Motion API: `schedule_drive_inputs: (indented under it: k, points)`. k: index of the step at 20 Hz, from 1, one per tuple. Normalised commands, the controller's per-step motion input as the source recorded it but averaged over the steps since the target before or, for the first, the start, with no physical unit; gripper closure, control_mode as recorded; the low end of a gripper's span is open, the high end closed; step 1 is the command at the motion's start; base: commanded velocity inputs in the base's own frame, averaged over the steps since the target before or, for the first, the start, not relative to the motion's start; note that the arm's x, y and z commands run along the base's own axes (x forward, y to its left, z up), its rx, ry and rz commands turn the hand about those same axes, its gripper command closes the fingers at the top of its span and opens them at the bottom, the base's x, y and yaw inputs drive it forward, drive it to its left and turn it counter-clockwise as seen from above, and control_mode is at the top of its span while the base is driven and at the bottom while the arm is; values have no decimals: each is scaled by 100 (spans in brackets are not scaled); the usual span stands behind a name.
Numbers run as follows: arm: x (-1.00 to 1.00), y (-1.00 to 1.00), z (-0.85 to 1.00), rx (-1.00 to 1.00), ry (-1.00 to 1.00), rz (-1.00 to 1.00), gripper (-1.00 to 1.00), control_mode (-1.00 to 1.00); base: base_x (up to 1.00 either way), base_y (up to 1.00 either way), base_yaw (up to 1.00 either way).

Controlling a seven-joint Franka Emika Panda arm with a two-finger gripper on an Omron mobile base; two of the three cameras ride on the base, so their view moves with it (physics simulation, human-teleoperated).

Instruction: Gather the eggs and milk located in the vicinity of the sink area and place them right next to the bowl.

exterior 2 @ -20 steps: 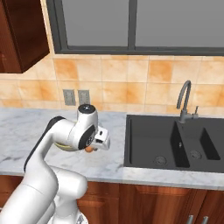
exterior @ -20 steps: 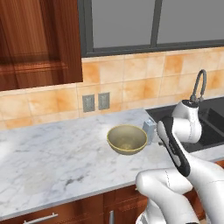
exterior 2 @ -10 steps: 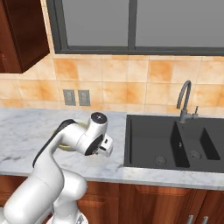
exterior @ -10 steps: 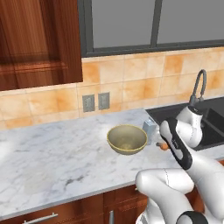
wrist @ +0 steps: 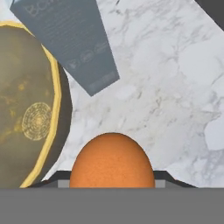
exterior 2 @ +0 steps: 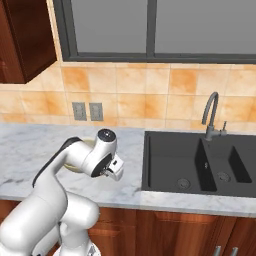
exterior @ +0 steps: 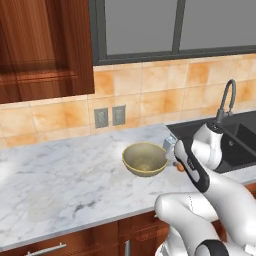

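I see the pale grey gabled milk carton [wrist: 70, 39] already standing beside the olive-gold round bowl [wrist: 26, 109] at the hand view's upper left. My jaws are closed on the smooth orange-brown egg [wrist: 112, 161], bottom centre above the marble bench [wrist: 175, 87]; I judge only setting it down remains.

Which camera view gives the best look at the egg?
The hand view: the egg fills the lower centre, close and sharp. The left base view shows an orange speck of it beside the arm; in the right base view I cannot make it out.

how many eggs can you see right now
1. The egg sits at the end effector, above the marble counter, beside the bowl. Others may be hidden behind the arm.
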Motion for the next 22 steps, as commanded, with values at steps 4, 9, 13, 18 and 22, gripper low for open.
schedule_drive_inputs:
  k: [4,9,13,18,22]
  points:
    - [11,3,-32,0,0,-8,100,-100,0,0,0]
    - [22,0,-24,0,0,-10,100,-100,0,0,0]
    - [0,1,-1,0,0,-4,100,-100,0,0,0]
    - [0,2,0,0,3,0,100,-100,0,0,0]
    - [0,11,0,0,6,0,-100,-100,0,0,0]
